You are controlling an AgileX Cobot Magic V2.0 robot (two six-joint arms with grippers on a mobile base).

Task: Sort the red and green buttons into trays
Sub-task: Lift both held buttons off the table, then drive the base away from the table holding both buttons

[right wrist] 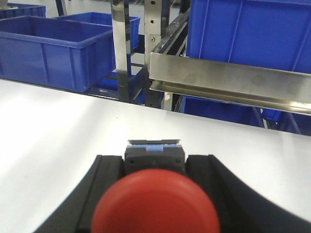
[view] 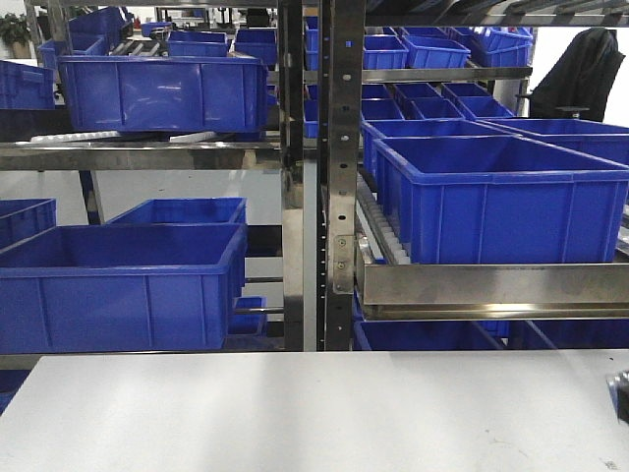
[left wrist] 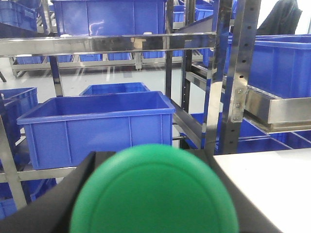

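A: Background?
B: Steel rack [view: 339, 147], deep blue crates [view: 118, 285] on every level, roller rail [view: 378, 231] beside the right crate.
A: Surface? Floor?
B: White matte tabletop [view: 295, 413] in front. Pale grey floor [left wrist: 97, 77] behind the rack.
A: Anything else?
B: Dark garment [view: 590, 69] top right. Bright, even light.

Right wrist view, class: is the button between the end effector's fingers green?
No, the button sitting there has a plainly red round cap.
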